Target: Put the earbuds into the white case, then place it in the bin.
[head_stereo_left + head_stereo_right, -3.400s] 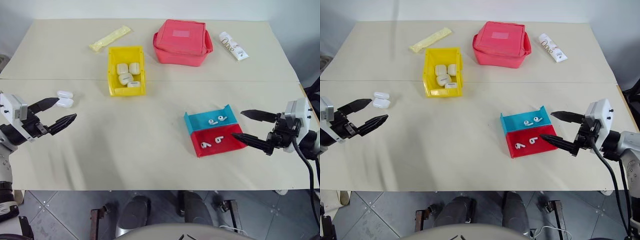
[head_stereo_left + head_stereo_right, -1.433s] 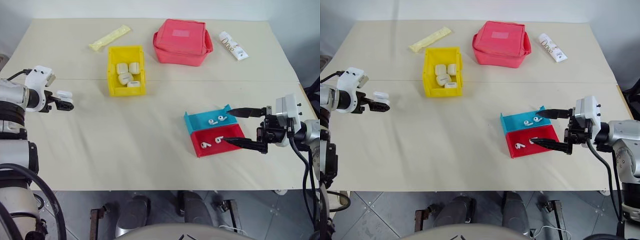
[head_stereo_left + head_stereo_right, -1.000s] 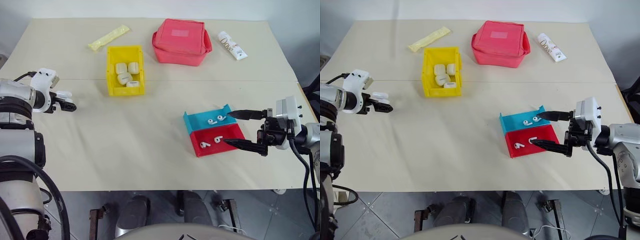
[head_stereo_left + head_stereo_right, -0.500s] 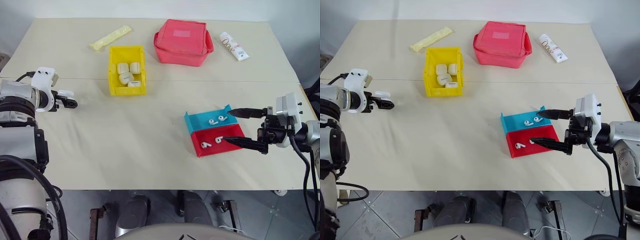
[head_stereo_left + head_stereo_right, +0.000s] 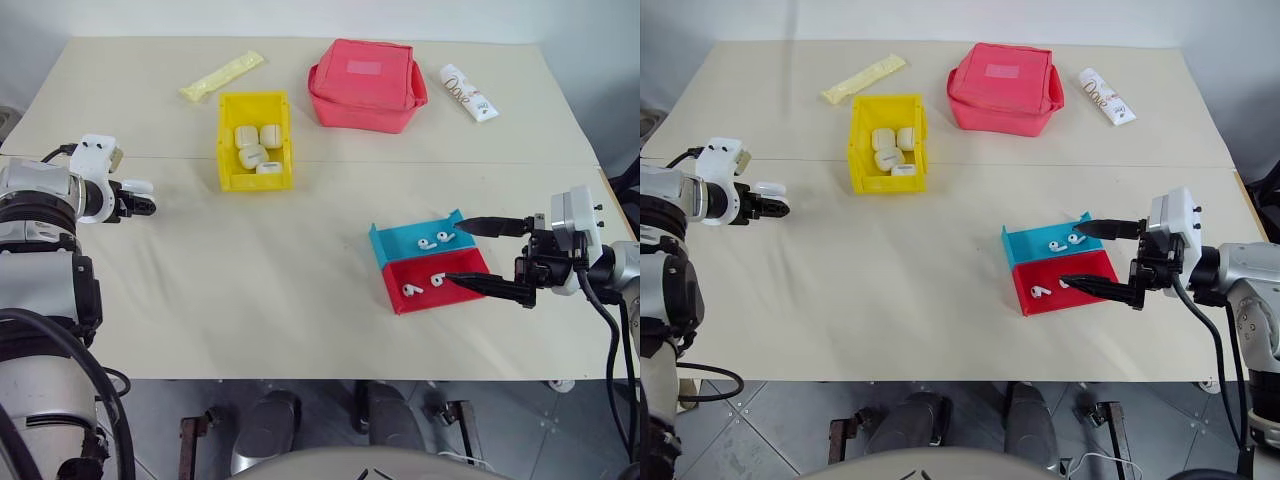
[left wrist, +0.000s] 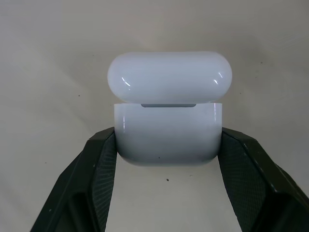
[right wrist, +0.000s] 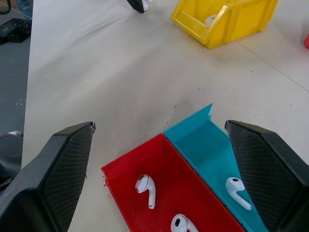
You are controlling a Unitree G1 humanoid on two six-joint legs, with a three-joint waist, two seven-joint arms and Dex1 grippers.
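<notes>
The white case has its lid hinged open, and my left gripper is shut on its lower body, one finger on each side. It sits low over the table at the far left. Several tiny white earbuds lie in the teal tray and the red tray, such as one earbud and another. My right gripper hangs open just right of the trays, nothing between its fingers. The yellow bin stands at the back left with several white cases inside.
A pink-red fabric pouch sits at the back centre, with a white printed tube to its right and a pale yellow sachet at the back left. The table's front edge runs close below the trays.
My left gripper's fingers, open higher up beside the white case before, have closed onto its sides. The right gripper has moved a little left by the trays.
</notes>
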